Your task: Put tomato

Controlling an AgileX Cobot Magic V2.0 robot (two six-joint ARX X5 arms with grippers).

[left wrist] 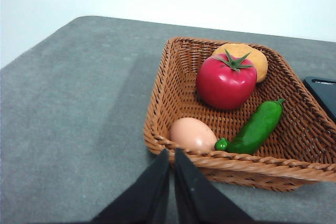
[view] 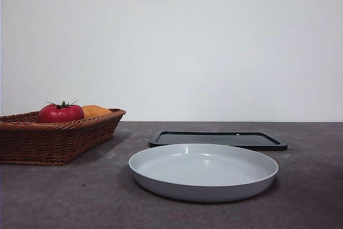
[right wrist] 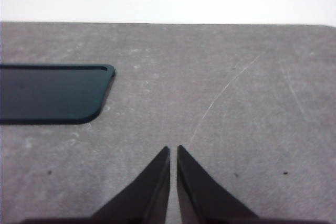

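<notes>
Left claw closed, jaws nearly touching, empty, poised just outside the near rim of a wicker basket. Inside the basket: tomato, red and glossy with green stem upward, resting against an orange fruit at the far end; green pepper lying beside the tomato; egg at the near wall, touching the pepper's stem end. Right claw likewise closed and empty, above bare grey surface, near the corner of a black tray. Front view: basket at left, tomato showing above its rim; grey plate at centre, tray just behind it.
</notes>
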